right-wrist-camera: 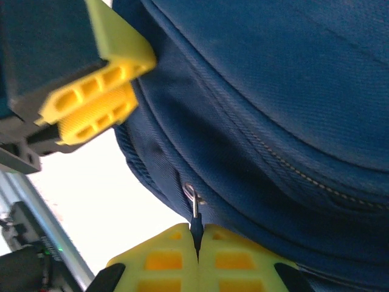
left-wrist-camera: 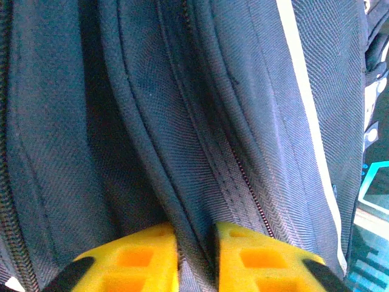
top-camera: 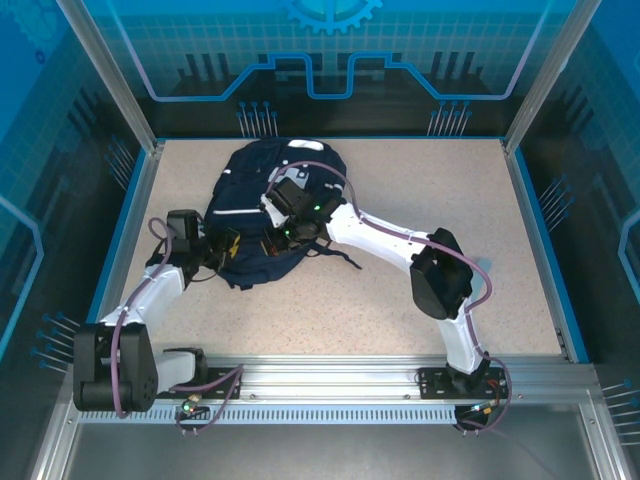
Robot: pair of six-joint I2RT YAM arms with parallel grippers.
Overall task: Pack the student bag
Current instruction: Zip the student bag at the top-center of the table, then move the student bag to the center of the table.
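Nothing legible so far: no words, no numbers in any view. Top centre of the overhead frame, the blue back panel carries a gear emblem with circuit-style lines around it, a graphic rather than lettering. Upper middle, the bag has a pale patch, too small to read any print. The close-up wrist views give plain fabric, nothing readable.
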